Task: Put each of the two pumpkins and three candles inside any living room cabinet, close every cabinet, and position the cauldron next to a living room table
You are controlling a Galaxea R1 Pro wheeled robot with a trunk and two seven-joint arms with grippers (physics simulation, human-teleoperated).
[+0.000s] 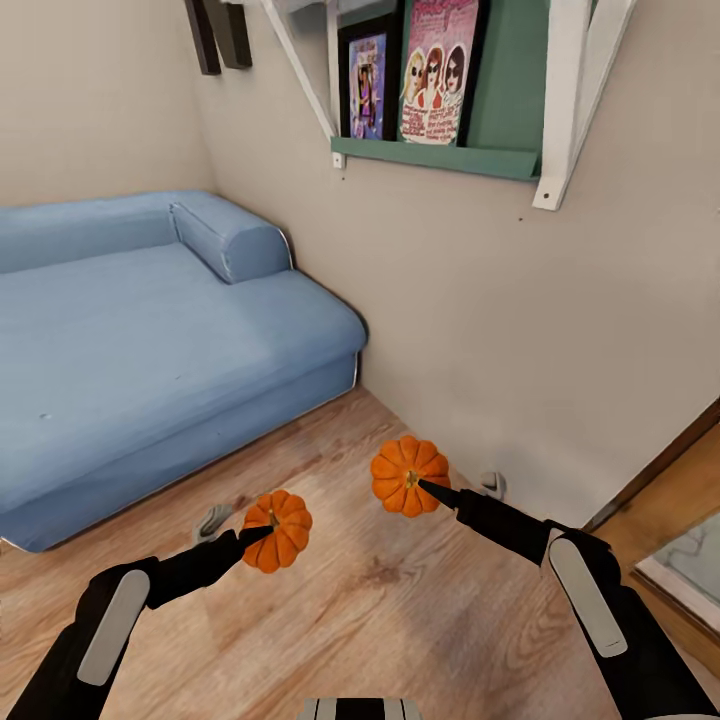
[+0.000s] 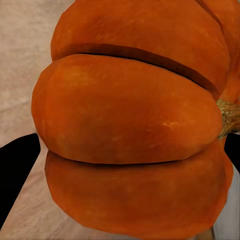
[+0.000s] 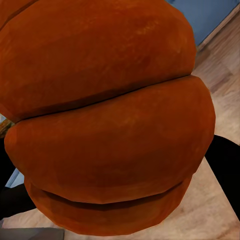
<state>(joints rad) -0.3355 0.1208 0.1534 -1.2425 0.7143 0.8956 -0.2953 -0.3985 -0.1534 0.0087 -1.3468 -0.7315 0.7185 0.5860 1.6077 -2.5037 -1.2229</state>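
Note:
Two ribbed orange pumpkins hang above the wood floor in the head view. My left gripper is shut on the left pumpkin, which looms close between the black fingers in the left wrist view. The right pumpkin sits a little higher and nearer the wall, with my right gripper shut on it; the right wrist view shows its ribs up close. Candles, cabinet and cauldron are out of view.
A blue sofa stands at the left against the walls. A green wall shelf with framed pictures hangs overhead. Small grey parts of my grippers show by the pumpkins. A doorway edge shows at right.

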